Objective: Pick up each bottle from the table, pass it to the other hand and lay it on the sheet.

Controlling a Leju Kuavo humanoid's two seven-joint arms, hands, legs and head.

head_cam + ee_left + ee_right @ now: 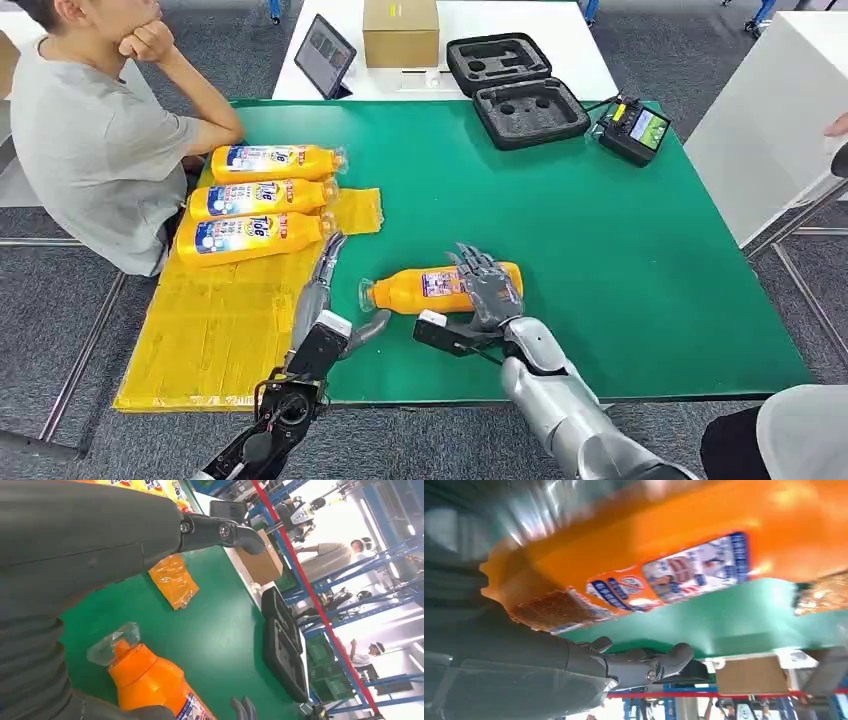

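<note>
An orange bottle [440, 288] lies on its side on the green desk [620, 260], right robot hand [488, 288] open over it; the left robot hand [325, 290], fingers apart, hovers just beside its cap.

Glossy orange plastic bottle [440, 288], matt green table [620, 250], crinkled shiny yellow sheet [220, 320].

Looks like I'm driving this from some robotics lab or test hall, not anyone's home. Grey carpet tiles [700, 440] on the floor, a work table with a green mat [600, 250], white tables pushed up around it. At 12 o'clock there's a tablet [324, 55], a cardboard box [400, 32] and an open foam-lined equipment case [515, 90]; a handheld controller [633, 130] sits at 1 o'clock. Left wrist cam catches blue industrial racking [370, 610] and people standing around.
</note>
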